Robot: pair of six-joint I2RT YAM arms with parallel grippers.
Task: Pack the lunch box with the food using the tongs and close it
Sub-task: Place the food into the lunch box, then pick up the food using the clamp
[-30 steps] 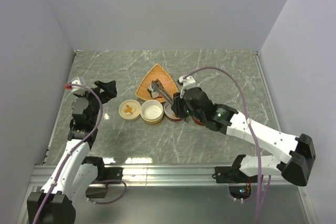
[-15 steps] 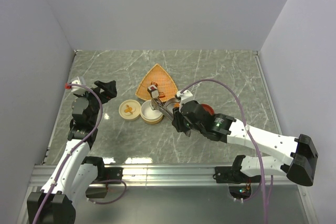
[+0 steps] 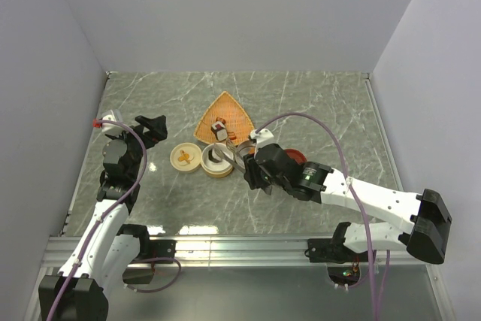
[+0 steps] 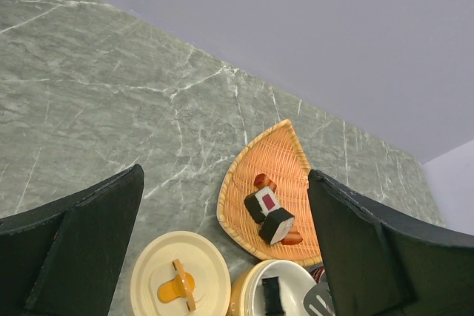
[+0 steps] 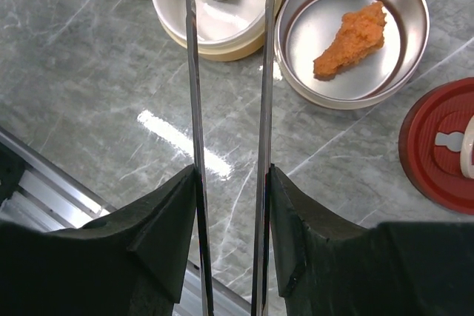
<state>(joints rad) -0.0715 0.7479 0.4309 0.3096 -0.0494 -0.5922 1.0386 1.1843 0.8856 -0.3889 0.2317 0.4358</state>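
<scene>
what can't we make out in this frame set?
1. tongs: tips cut off by the top edge in the right wrist view; too small in the top view.
2. steel bowl: mostly under the right gripper in the top view.
3. red lid: cut by the right edge, right wrist view.
4. cream container: near side cut by the bottom edge, left wrist view.

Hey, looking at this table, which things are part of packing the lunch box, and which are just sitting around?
Part of the job: tongs in the right claw; sushi rolls; orange piece; cream bowl; metal bowl; cream lid; red lid.
Just there: woven tray under the rolls; left claw, open, empty.
</scene>
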